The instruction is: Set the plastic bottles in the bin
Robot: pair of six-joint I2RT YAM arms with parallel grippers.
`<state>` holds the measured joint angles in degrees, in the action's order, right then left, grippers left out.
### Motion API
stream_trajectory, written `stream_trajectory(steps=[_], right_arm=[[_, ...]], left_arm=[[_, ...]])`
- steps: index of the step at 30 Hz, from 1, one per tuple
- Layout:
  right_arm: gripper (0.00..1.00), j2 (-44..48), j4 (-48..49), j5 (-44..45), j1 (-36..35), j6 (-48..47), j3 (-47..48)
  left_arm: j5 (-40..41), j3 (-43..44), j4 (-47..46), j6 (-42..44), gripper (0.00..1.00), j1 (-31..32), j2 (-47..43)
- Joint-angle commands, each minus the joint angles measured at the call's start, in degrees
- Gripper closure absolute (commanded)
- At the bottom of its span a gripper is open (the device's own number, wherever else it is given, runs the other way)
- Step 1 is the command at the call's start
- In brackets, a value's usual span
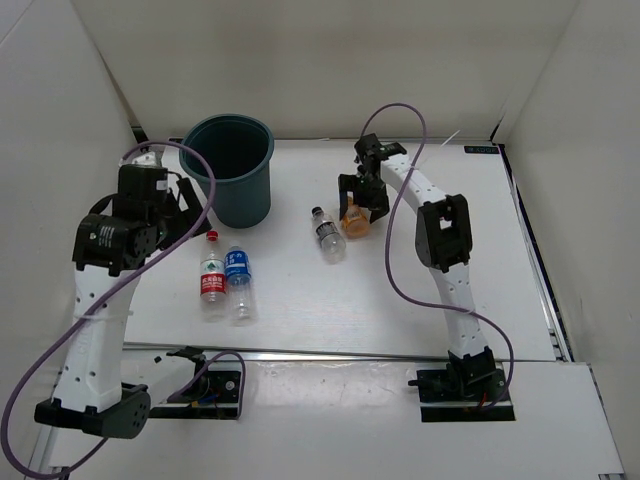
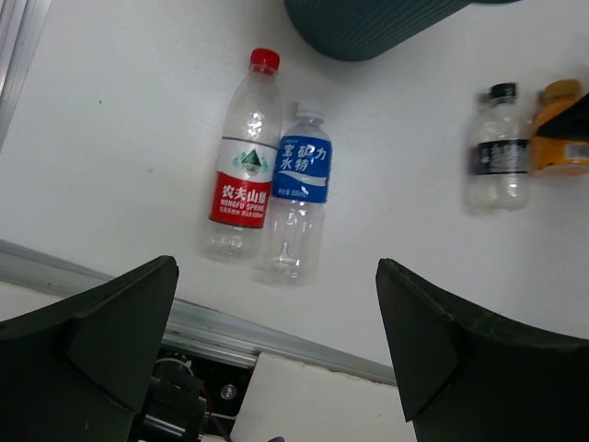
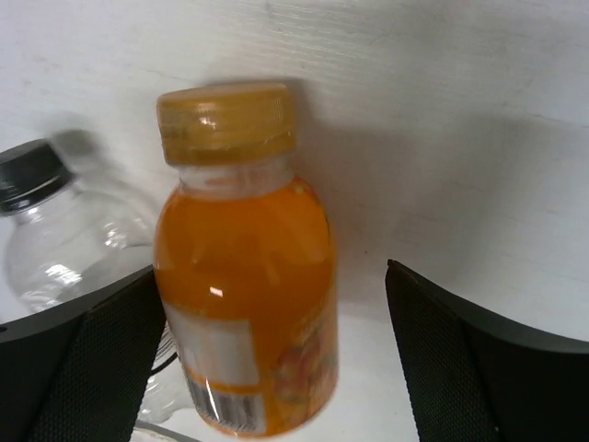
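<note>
1. The left fingers [image 2: 120,322] hang spread wide and empty beside the teal bin [image 1: 240,200].
2. The red-labelled bottle [image 1: 212,278] and blue-labelled bottle [image 1: 238,282] lie touching on the tabletop [image 1: 320,310].
3. The clear bottle [image 1: 328,235] lies just beside the orange bottle [image 3: 244,276], which the right fingers [image 3: 469,368] straddle, parted.

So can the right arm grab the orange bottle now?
Probably yes. Its open pincer sits either side of the orange bottle, nothing between. The clear bottle lies close beside and might get nudged.

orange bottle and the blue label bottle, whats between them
The clear bottle with the black cap lies between them, right beside the orange bottle; from there to the blue-labelled bottle the table is bare. The top external view shows it.
</note>
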<state>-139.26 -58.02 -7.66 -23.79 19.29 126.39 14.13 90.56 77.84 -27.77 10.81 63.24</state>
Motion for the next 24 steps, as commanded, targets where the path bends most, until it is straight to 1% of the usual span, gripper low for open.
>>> stream_trajectory(steps=[1,3,5,8,9,12,13,14,16,17,18,20,21,22,23,24], right_arm=[[0.04,-1.53,0.89,-0.43,-0.11,-0.04,2.46],[0.1,-2.06,1.41,-1.04,-0.11,0.48,1.94],[0.15,-2.07,2.03,-1.04,-0.11,0.49,1.41],[0.31,-1.54,2.03,-0.52,-0.11,0.49,0.88],[0.4,-0.84,2.03,-0.51,-0.11,1.18,0.88],[0.5,1.62,2.65,0.1,-0.11,1.8,-0.26],[0.52,2.41,2.65,0.1,-0.11,2.59,-0.26],[0.52,4.33,2.65,-0.94,-0.11,3.81,-0.26],[0.55,6.71,2.65,-2.62,-0.11,5.05,1.05],[0.57,9.33,3.17,-3.49,-0.11,5.84,1.84],[0.57,10.66,3.18,-4.63,-0.11,6.54,3.58],[0.58,14.78,7.54,-12.17,-0.11,10.32,3.6],[0.58,15.77,8.79,-15.25,-0.11,11.72,4.65],[0.6,16.47,9.76,-17.63,-0.11,15.57,6.48],[0.62,17.61,12.9,-23.31,0.41,17.52,7.29],[0.63,17.62,14.85,-26.32,0.41,19.89,7.9]], left_arm=[[-0.43,4.35,3.71,0.87,0.0,-0.35,-1.81],[0.2,4.36,3.72,1.57,0.0,-0.35,-1.19],[2.03,5.06,3.72,1.58,0.0,-0.35,-1.19],[2.74,7.43,3.72,2.1,0.0,-0.35,-1.72],[3.27,7.43,3.72,2.11,0.0,-0.35,-1.72],[7.04,7.43,3.72,1.32,0.0,-0.35,-2.24],[7.92,7.43,3.72,0.62,0.0,-0.35,-2.25],[9.93,7.43,3.72,-2.35,0.0,-0.35,-3.03],[11.26,6.3,3.02,-5.26,0.0,-0.35,-5.58],[11.79,5.07,1.8,-6.58,0.0,-0.35,-6.89],[11.8,3.67,-1.43,-6.6,0.0,-0.35,-9.52],[11.8,-0.46,-4.61,-6.6,0.0,-0.35,-12.34],[11.8,-1.61,-5.85,-6.6,0.0,-0.35,-13.49],[11.8,-2.58,-7.51,-6.6,0.0,-0.35,-15.5],[12.32,-3.98,-8.05,-6.6,0.0,-0.35,-16.13],[12.32,-3.99,-8.06,-5.9,0.0,-0.35,-16.13]])
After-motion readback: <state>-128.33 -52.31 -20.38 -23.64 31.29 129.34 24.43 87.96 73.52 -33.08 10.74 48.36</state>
